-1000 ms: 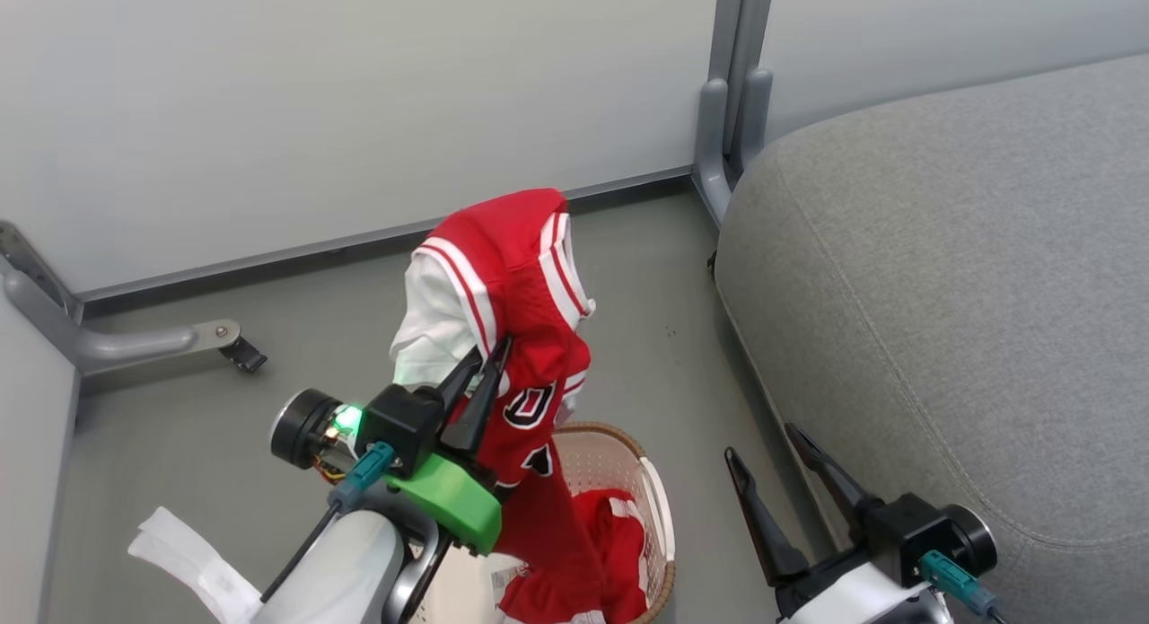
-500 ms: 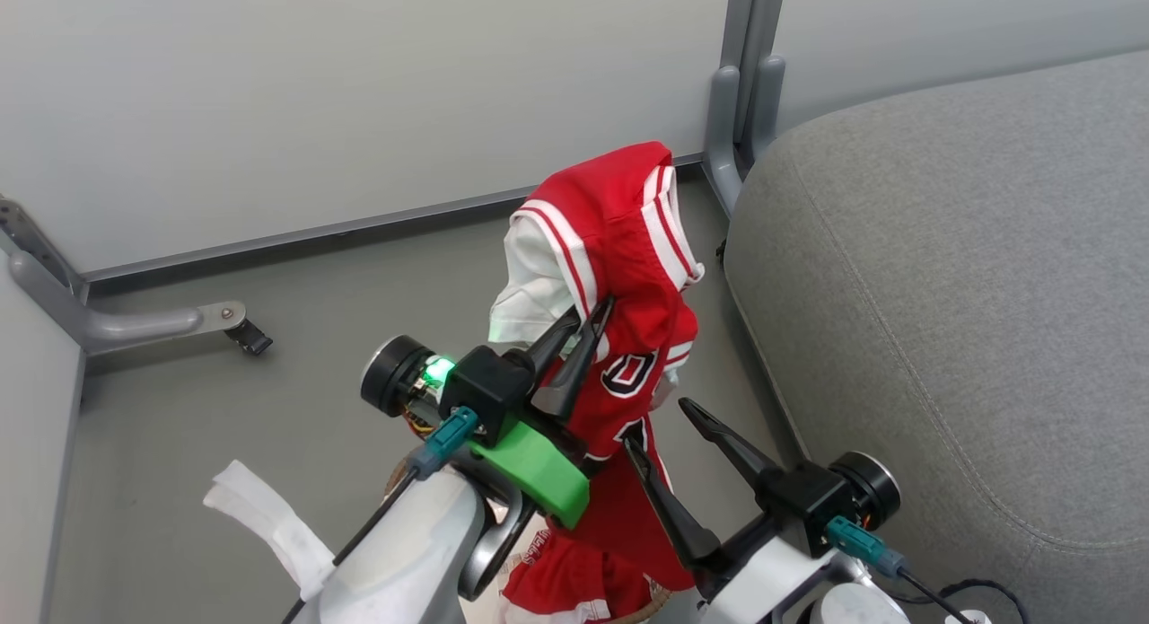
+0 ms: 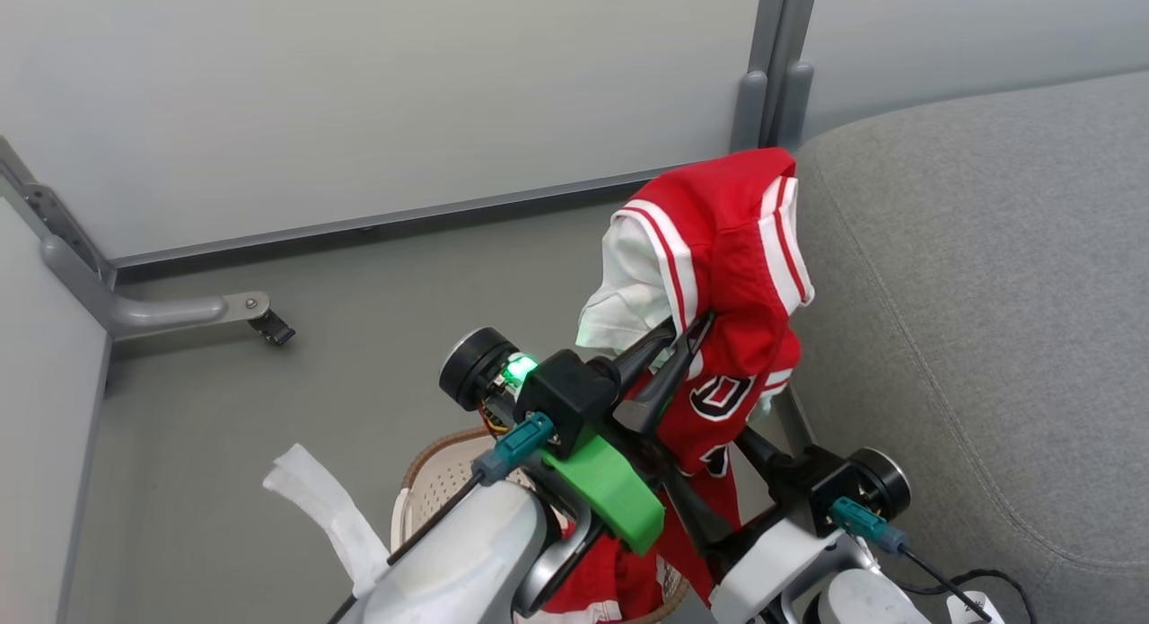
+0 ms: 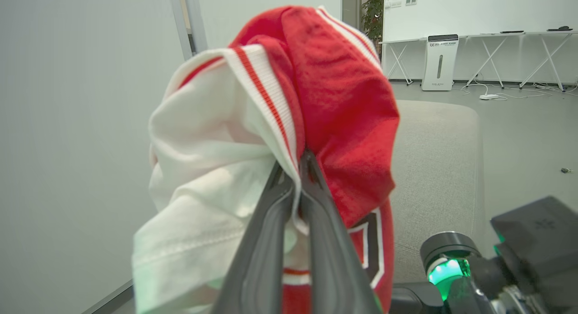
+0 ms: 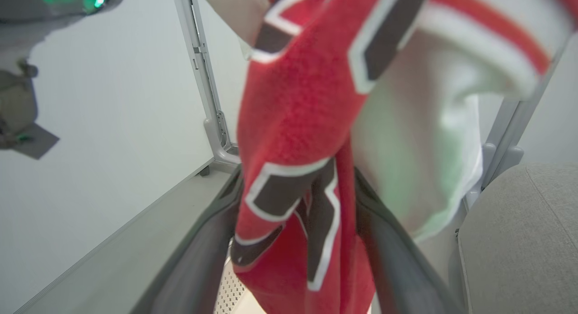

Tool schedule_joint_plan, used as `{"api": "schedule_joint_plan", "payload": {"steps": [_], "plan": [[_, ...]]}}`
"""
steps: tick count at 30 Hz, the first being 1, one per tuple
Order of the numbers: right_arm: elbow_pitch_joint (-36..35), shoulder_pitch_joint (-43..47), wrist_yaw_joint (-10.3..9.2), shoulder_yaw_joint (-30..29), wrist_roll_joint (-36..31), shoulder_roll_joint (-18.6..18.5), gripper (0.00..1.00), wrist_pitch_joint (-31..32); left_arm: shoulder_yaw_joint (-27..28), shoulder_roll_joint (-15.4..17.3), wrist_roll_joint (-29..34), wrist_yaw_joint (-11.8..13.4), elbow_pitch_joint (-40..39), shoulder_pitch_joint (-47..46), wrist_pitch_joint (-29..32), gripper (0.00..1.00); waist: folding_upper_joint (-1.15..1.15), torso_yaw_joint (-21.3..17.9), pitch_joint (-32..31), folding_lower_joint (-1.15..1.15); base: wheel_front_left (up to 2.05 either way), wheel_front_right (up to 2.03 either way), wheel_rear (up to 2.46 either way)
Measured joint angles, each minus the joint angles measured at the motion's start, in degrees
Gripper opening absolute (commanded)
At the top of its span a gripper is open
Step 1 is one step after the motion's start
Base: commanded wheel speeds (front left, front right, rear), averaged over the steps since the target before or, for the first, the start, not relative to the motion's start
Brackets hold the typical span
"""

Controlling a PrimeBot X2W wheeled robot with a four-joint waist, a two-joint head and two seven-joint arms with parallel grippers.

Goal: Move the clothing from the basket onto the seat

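Head view with both wrist views. A red soft-fabric garment (image 3: 732, 247) with white stripes and a white lining hangs at 1 o'clock of the head view, lifted clear of the basket. It bears dark block lettering (image 3: 718, 396) outlined in white. One character reads as a D or an O, and the rest is folded out of reading. The left gripper (image 3: 689, 324) has its two dark fingers pressed together on a striped fold of the garment (image 4: 334, 101), as its own wrist view shows (image 4: 293, 162).

The right gripper (image 5: 296, 174) has its fingers spread, and the lettered part of the garment (image 5: 289, 124) hangs between them. Whether the fabric touches either finger cannot be told.

The cream-white perforated plastic basket (image 3: 429, 480) with a brown woven-look rim sits at 7 o'clock, mostly covered by the pale left forearm. A second red garment (image 3: 619, 581) lies in it.

The large grey upholstered seat (image 3: 987, 292) spans 2 to 4 o'clock. The top of the held garment overlaps the seat's near corner, but contact cannot be judged.

A white crumpled strip (image 3: 314, 507) shows at 8 o'clock. A grey metal foot (image 3: 171, 312) with a dark castor lies at 9 o'clock, and twin grey partition posts (image 3: 776, 94) stand at 12 to 1 o'clock.
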Motion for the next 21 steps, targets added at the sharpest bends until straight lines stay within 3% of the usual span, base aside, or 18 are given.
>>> {"api": "schedule_joint_plan", "payload": {"steps": [2, 3, 4, 20, 21], "plan": [[0.34, 0.01, 0.00, -0.13, 0.26, -0.01, 1.00, 0.00, -0.27, -0.03, -0.25, 0.00, -0.52, 0.15, 0.45, 0.00, 0.00, 0.24, -0.10, 0.00, 0.00, 0.00, 0.00], [0.96, 0.01, 0.00, 0.07, 0.60, 0.00, 0.20, -0.01, -0.42, -0.03, -0.38, 0.00, -0.65, 0.29, 0.53, 0.00, 0.00, 0.38, -0.16, 0.00, 0.00, 0.00, 0.00], [1.71, 0.05, 0.00, 0.53, 1.08, -0.01, 0.00, 0.00, -0.48, -0.01, -0.51, 0.01, -0.73, 0.47, 0.65, 0.00, 0.00, 0.50, -0.24, 0.00, 0.00, 0.00, 0.00], [2.44, 0.43, 0.00, 2.58, 1.79, 0.00, 0.00, 0.00, -0.14, 0.58, -2.59, 0.86, 0.74, 2.33, -0.03, 0.00, 0.00, 1.46, -0.86, 0.00, 0.00, 0.00, 0.00], [2.44, 0.44, 0.00, 2.52, 1.64, 0.00, 0.00, 0.00, -0.15, 0.59, -2.64, 0.94, 0.79, 2.34, -0.11, 0.24, 0.00, 1.49, -0.83, 0.00, 0.00, 0.00, 0.00]]}}
